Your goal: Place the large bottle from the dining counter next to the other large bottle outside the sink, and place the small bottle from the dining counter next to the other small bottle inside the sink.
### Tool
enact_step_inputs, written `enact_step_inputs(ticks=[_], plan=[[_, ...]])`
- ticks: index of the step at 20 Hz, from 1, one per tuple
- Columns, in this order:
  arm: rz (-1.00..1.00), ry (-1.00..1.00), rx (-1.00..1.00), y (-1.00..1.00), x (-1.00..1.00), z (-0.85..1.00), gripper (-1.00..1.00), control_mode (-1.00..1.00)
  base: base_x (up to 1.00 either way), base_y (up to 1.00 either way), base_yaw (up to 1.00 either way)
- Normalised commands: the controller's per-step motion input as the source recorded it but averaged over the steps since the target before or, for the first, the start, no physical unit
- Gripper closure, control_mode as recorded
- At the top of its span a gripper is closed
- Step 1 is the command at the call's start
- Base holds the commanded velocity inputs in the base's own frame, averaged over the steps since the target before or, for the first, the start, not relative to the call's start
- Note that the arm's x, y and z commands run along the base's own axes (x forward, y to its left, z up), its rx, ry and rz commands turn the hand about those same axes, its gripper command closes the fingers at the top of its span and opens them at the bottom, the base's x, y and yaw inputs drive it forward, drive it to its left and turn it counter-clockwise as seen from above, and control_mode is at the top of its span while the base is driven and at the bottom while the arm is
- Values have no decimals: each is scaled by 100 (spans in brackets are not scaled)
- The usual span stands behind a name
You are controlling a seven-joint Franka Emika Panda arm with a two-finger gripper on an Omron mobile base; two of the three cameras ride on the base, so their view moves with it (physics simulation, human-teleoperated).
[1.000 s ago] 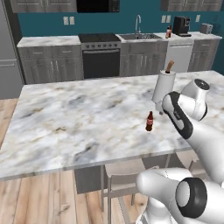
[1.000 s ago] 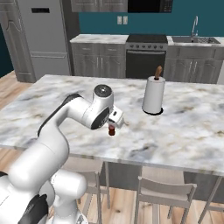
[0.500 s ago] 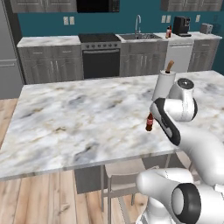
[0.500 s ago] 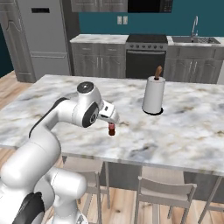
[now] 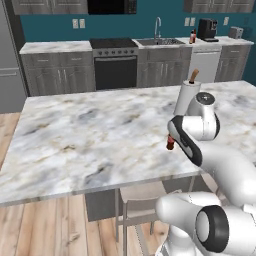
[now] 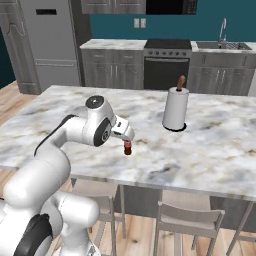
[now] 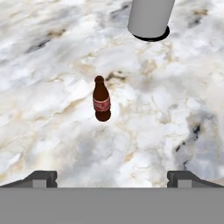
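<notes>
A small brown bottle [image 7: 101, 102] with a red label stands upright on the marble dining counter [image 5: 90, 130]. It also shows as the small bottle [image 5: 170, 143] just past my forearm and the small bottle [image 6: 127, 148] below my hand. My gripper [image 6: 125, 135] hovers just above it, open, with nothing between its fingertips [image 7: 42, 177]. In the hand view the bottle is ahead of the gripper [image 7: 113, 178] and slightly left of centre. Far back, a bottle [image 5: 192, 36] stands on the rear counter right of the sink [image 5: 160, 42]. The dining counter's large bottle is out of view.
A paper towel roll [image 6: 175, 110] on a dark base stands on the dining counter, right of and beyond the bottle. Stools [image 6: 187, 220] sit under the counter's near edge. A stove [image 5: 115, 62] and coffee machine [image 5: 206, 29] line the back wall.
My arm has folded in, bringing the hand closer over the small bottle. The bottle and paper towel roll have stayed put, and the jaws stay open.
</notes>
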Motion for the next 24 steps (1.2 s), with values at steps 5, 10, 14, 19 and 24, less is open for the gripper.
enact_step_inputs(ticks=[5,10,14,19,24], plan=[[0,0,0,0,14,-3,-100,-100,0,0,0],[0,0,0,0,17,-6,-100,-100,0,0,0],[0,0,0,4,6,-16,-100,-100,0,0,0],[0,0,0,4,0,-19,-100,-100,0,0,0],[0,0,0,0,0,-15,-100,-100,0,0,0]])
